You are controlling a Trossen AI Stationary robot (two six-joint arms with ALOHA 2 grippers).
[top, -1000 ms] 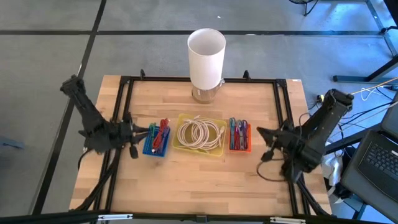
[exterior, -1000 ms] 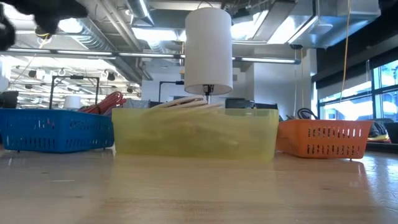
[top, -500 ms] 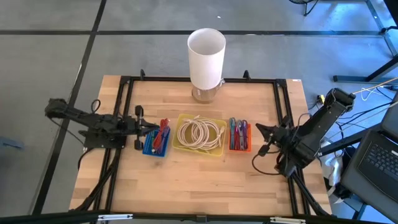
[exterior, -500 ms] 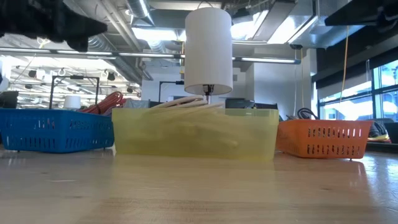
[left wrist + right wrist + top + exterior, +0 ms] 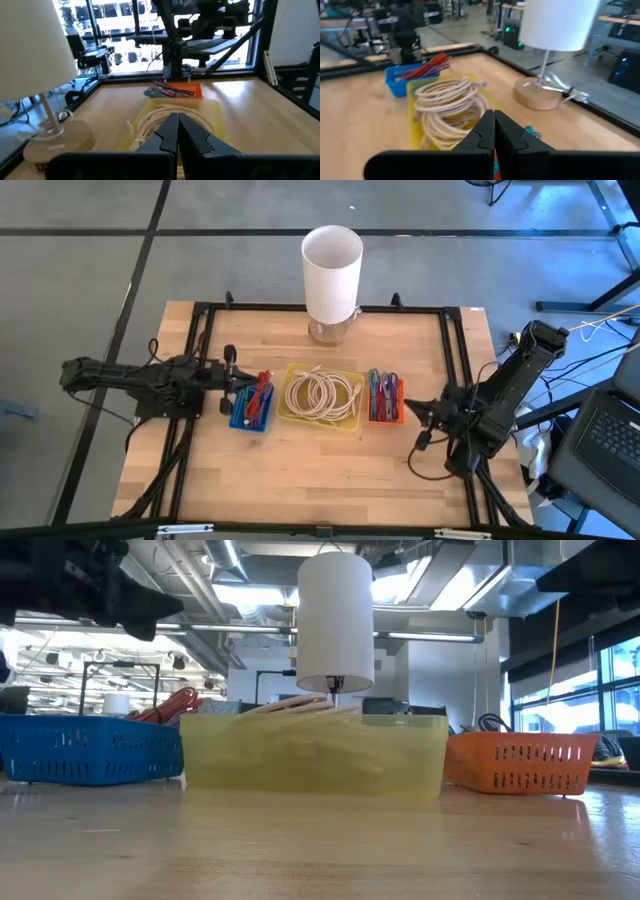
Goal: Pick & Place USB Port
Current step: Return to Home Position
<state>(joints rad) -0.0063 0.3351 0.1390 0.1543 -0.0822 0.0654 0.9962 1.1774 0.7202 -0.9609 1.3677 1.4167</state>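
Apparently sorting is finished: cables (image 5: 322,392) lie in the blue bin (image 5: 237,421), yellow bin (image 5: 286,416) and orange bin (image 5: 385,420). Left gripper (image 5: 239,384) and right gripper (image 5: 414,408) flank them, fingers closed, empty; next, both arms should fold home.

The counter (image 5: 320,470) is pale wood with a soft satin sheen, edged by a matt black metal frame (image 5: 260,307). The blue bin (image 5: 90,752) and orange bin (image 5: 520,764) are plastic with lattice walls, while the yellow bin (image 5: 315,758) is smooth, cloudy translucent plastic holding a cream cable coil (image 5: 322,393) with a smooth sheath. The lamp shade (image 5: 331,270) looks matt white, its base (image 5: 539,96) is bare wood, and the left gripper (image 5: 177,116) and right gripper (image 5: 493,113) look dark, matt and smooth.
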